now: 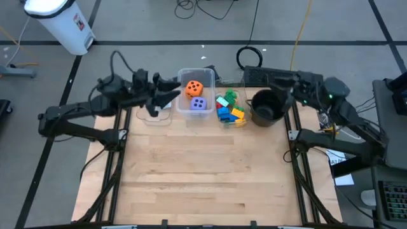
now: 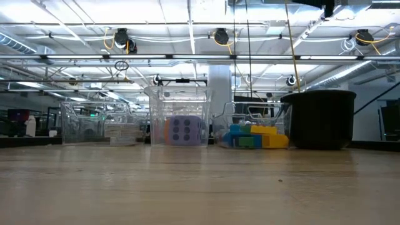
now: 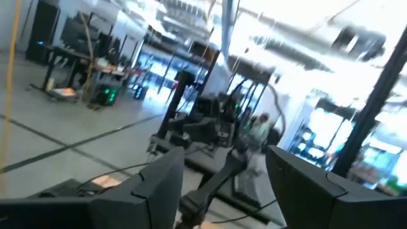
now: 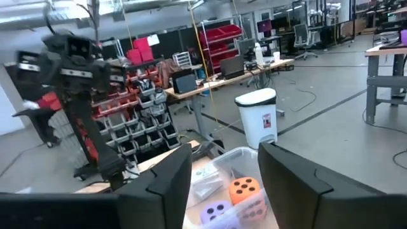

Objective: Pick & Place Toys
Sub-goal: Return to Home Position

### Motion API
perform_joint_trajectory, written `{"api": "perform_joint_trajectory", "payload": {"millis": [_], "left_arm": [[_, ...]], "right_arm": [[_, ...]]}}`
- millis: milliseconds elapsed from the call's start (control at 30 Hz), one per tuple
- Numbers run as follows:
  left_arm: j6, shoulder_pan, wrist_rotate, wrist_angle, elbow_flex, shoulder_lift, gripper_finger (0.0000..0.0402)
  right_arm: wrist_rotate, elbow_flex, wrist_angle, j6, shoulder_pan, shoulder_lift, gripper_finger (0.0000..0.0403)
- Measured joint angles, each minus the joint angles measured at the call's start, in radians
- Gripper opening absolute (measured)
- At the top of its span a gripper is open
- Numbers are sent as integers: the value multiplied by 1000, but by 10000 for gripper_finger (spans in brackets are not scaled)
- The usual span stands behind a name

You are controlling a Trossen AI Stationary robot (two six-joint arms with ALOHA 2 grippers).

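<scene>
3 bins [image 1: 182, 89], 1 pot [image 1: 255, 108] along far edge

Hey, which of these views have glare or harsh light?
Low view: ceiling lights shine from behind, so the black pot is a silhouette. Left wrist view: bright whiteout beyond the open left pincer. High view: the top of the white can is blown out. Right wrist view: even light on the orange die.

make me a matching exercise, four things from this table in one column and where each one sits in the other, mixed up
1 orange and purple dice
2 bricks
3 playing cards
4 black pot

a in the right clear bin
b standing on the table, at the right end of the row
c in the middle clear bin
d in the left clear bin

Pairs: 1-c, 2-a, 3-d, 4-b
</scene>
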Motion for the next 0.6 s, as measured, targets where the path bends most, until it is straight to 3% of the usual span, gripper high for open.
{"api": "perform_joint_trajectory", "payload": {"millis": [233, 333, 600], "left_arm": [[-101, 0, -22, 367, -370, -173, 227], [-104, 0, -75, 373, -459, -248, 227], [-56, 1, -135, 325, -582, -351, 227]], "right_arm": [[12, -172, -2, 29, 45, -220, 142], [56, -236, -12, 53, 54, -310, 128], [53, -443, -12, 147, 55, -470, 87]]}}
